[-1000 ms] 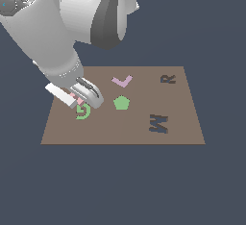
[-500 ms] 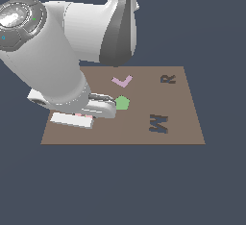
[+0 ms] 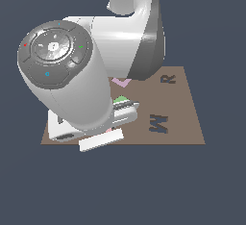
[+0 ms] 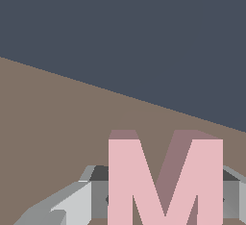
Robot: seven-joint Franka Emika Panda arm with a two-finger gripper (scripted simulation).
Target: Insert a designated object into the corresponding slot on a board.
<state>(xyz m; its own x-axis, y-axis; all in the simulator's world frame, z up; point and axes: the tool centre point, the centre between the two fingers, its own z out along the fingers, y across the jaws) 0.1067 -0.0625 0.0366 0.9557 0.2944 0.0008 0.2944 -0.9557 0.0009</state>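
Note:
In the wrist view the pale pink M-shaped letter (image 4: 163,181) stands upright between my grey fingers (image 4: 72,205), and my gripper (image 4: 163,207) is shut on it above the brown board (image 4: 57,123). The exterior view shows the gripper (image 3: 129,111) low over the board's (image 3: 190,123) left half, with the arm hiding nearly all of the letter. The dark M-shaped slot (image 3: 159,122) lies open to the exterior view's right of the gripper, apart from it.
A smaller dark R-shaped cutout (image 3: 167,79) sits at the board's far right. A lilac piece (image 3: 121,81) and a green piece (image 3: 121,98) peek out from behind the arm. The arm's bulky link covers the board's left side.
The arm has swung forward and now covers more of the exterior view. The gripper has moved from the board's left edge toward the middle. The green G is now hidden.

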